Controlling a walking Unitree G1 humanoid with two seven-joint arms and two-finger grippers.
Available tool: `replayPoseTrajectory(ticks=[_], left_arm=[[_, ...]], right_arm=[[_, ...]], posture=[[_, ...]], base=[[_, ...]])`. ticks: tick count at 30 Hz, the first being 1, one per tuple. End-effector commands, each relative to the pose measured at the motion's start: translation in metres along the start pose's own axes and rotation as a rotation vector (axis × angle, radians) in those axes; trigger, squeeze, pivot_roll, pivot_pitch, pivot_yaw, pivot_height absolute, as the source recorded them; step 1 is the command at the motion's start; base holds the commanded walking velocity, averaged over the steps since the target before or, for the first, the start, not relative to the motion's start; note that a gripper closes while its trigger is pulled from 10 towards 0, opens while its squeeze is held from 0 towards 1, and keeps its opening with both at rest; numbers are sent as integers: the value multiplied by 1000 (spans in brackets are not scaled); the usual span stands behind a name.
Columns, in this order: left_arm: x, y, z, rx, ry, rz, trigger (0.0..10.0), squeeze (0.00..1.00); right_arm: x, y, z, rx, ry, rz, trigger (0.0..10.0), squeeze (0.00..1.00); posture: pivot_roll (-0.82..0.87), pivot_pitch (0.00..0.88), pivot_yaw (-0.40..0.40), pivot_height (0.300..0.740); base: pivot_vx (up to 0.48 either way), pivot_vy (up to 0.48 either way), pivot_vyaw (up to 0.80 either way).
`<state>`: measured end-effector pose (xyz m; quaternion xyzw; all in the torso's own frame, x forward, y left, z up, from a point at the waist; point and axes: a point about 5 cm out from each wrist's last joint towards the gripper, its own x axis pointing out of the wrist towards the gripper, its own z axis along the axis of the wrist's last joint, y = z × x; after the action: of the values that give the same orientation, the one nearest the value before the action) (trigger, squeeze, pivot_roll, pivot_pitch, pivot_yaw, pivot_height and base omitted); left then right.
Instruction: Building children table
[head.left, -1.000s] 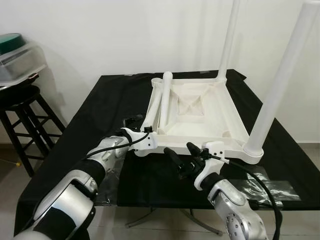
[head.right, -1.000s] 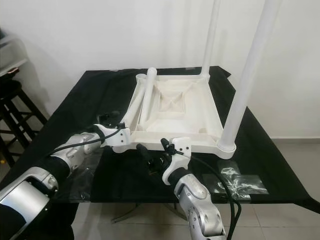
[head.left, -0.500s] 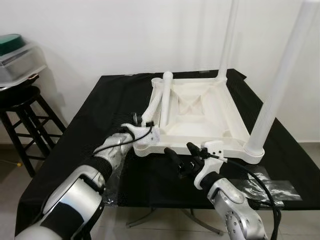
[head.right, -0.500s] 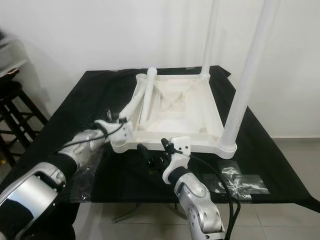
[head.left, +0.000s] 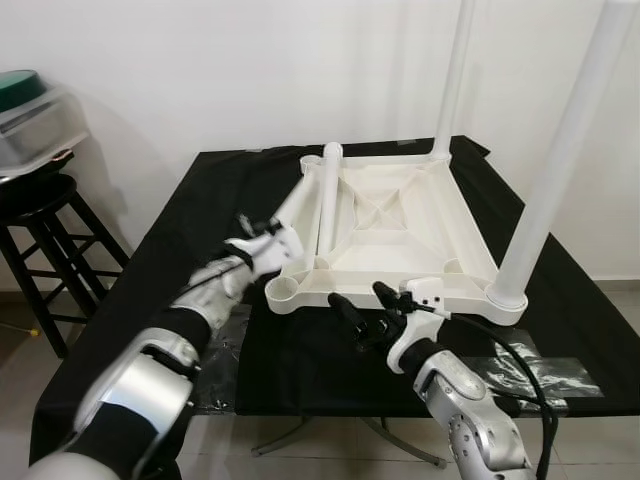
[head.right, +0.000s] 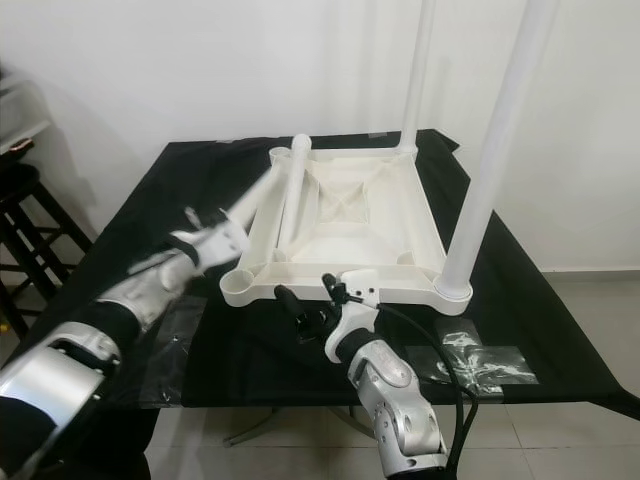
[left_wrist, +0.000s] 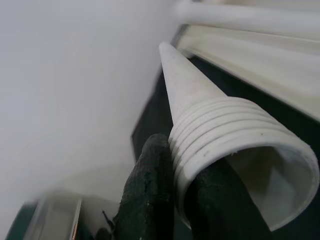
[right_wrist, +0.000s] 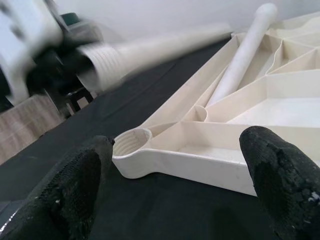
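The two eye views look forward and down from the robot's head over a black table (head.left: 200, 200), facing a white wall; both take in the upturned white tabletop (head.left: 385, 225), its two standing legs and both arms. The right eye sits slightly to the right, so the black stool (head.left: 40, 200) at the left edge is cut nearly out of its frame. The left wrist view looks very close along a black finger (left_wrist: 150, 190) up the threaded end of a loose leg (left_wrist: 220, 145). The right wrist view looks low across the table between its two fingertips (right_wrist: 75, 185) at the tabletop's empty corner socket (right_wrist: 131, 137), sharing the loose leg, blurred, with the head views.
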<state>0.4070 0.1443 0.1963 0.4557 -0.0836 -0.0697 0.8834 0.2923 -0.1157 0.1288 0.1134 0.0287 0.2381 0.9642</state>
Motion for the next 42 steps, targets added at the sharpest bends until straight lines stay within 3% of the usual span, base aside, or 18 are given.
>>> replayPoseTrajectory(ticks=[1, 4, 5, 6, 7, 10, 11, 12, 14, 15, 17, 19, 23, 25, 31, 33, 41, 42], left_arm=[[-1, 21, 0, -131, -42, 97, 0, 0], [-4, 36, 0, -232, -85, 151, 0, 0], [-6, 51, 2, -353, -141, 193, 0, 0], [-6, 51, 2, -353, -141, 193, 0, 0], [-9, 61, 5, -475, -197, 209, 0, 0], [-10, 67, 8, -545, -235, 212, 0, 0], [-12, 72, 11, -703, -283, 208, 0, 0], [-12, 72, 11, -703, -283, 208, 0, 0], [-17, 75, 16, -964, -394, 146, 0, 0], [-17, 75, 16, -964, -394, 146, 0, 0], [-22, 72, 19, -1102, -469, 81, 0, 0], [-22, 72, 19, -1102, -469, 81, 0, 0], [-33, 61, 24, -1258, -563, -33, 0, 0], [-48, 50, 32, -1380, -671, -168, 0, 0], [-56, 44, 38, -1429, -735, -228, 0, 0], [-68, 30, 49, -1505, -792, -367, 10000, 0], [-84, 19, 60, -1595, -859, -572, 10000, 0], [-95, 17, 64, -1647, -887, -684, 10000, 0]], right_arm=[[3, 0, 0, -10, -4, 7, 10000, 0], [4, -1, 0, -11, -3, 7, 10000, 0], [4, -2, -1, -11, -3, 8, 10000, 0], [4, -2, -1, -11, -3, 8, 10000, 0], [5, -3, -1, -12, -2, 8, 10000, 0], [6, -3, -1, -13, -2, 8, 10000, 0], [6, -3, -1, -15, -2, 9, 10000, 0], [6, -3, -1, -15, -2, 9, 10000, 0], [8, -5, 0, -19, -9, 12, 10000, 0], [8, -5, 0, -19, -9, 12, 10000, 0], [8, -6, 3, -5, -29, 9, 10000, 0], [8, -6, 3, -5, -29, 9, 10000, 0], [7, -11, 12, 60, -83, 12, 10000, 0], [5, -11, 30, 174, -173, 70, 10000, 0], [2, -9, 47, 262, -250, 149, 10000, 0], [-3, 2, 72, 350, -347, 321, 10000, 0], [-10, 17, 89, 405, -408, 513, 10000, 0], [-15, 28, 98, 466, -439, 654, 10000, 0]], posture=[[-153, 0, 38, 740], [-149, 0, 35, 740], [-147, 0, 34, 740], [-147, 0, 34, 740], [-147, 0, 33, 740], [-147, 0, 33, 740], [-147, 0, 31, 740], [-147, 0, 31, 740], [-145, 0, 25, 740], [-145, 0, 25, 740], [-145, 0, 25, 740], [-145, 0, 25, 740], [-140, 0, 20, 740], [-139, 0, 18, 740], [-138, 0, 18, 740], [-138, 0, 16, 740], [-137, 0, 14, 740], [-133, 0, 12, 740]], base=[[0, 0, 0], [0, 0, 0], [0, 0, 0], [0, 0, 0], [0, 0, 0], [0, 0, 0], [0, 0, 0], [0, 0, 0], [0, 0, 0], [0, 0, 0], [0, 0, 0], [0, 0, 0], [0, 0, 0], [0, 0, 0], [0, 0, 0], [0, 0, 0], [0, 0, 0], [0, 0, 0]])
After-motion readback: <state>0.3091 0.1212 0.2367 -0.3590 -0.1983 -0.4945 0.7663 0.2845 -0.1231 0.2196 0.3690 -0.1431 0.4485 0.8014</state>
